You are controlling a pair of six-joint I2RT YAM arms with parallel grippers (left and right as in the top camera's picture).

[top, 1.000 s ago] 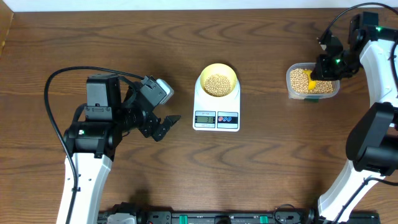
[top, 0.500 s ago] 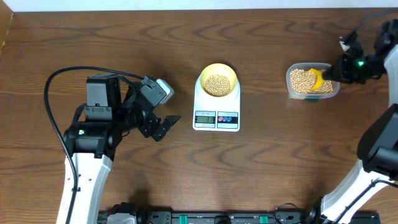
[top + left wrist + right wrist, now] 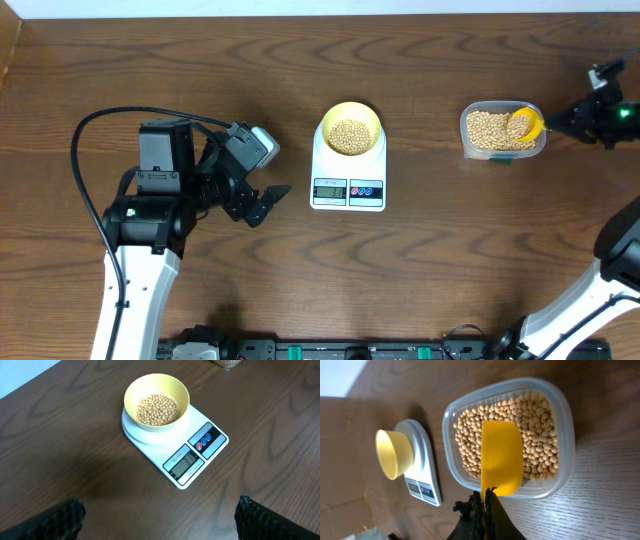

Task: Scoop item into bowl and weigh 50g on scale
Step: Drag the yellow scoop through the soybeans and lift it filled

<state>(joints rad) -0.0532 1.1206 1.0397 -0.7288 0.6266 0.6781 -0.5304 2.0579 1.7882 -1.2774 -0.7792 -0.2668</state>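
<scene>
The pale yellow-green bowl holds tan beans and stands on the white scale; both also show in the left wrist view, the bowl and the scale. A clear tub of beans sits at the right. My right gripper is shut on the handle of a yellow scoop, which lies over the tub's right side; in the right wrist view the scoop is held above the beans. My left gripper is open and empty, left of the scale.
A black cable loops by the left arm. The table's far edge runs along the top. The scale's display shows digits.
My right gripper has swung out to the right of the tub with the scoop, which now lies at the tub's right side. The left arm has not moved.
</scene>
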